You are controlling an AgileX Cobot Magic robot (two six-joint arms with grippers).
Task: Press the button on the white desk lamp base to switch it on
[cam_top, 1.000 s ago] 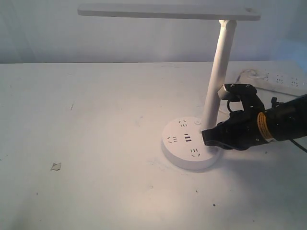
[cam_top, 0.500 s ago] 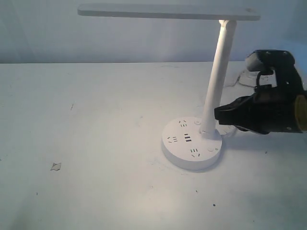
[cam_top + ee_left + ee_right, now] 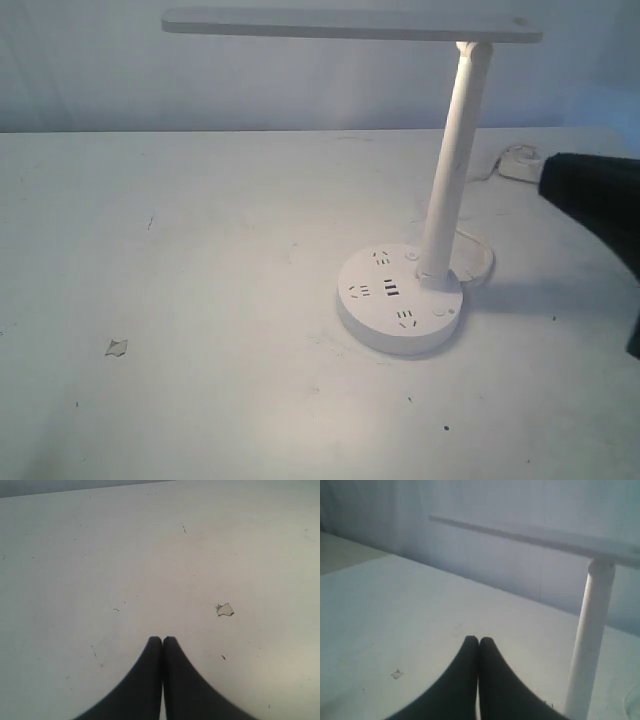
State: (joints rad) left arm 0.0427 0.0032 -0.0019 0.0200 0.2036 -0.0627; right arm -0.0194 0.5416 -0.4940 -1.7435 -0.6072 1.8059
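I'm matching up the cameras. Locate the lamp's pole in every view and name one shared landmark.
Exterior view: pole stands right of centre, rising from the white desk lamp base.
Left wrist view: not in it.
Right wrist view: pole beside the right gripper, under the bar head.
Shared landmark: small pale scrap, seen in all three.

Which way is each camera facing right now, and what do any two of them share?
Exterior: off the arms, above the table, looking down at the lamp base; blurred dark right arm at the right edge.
Left wrist: faces down at the table and a scrap; shut left gripper shows.
Right wrist: looks low across the table at the pole and head; shut right gripper shows.
Shared: pole and head in exterior and right wrist; scrap in exterior and left wrist.
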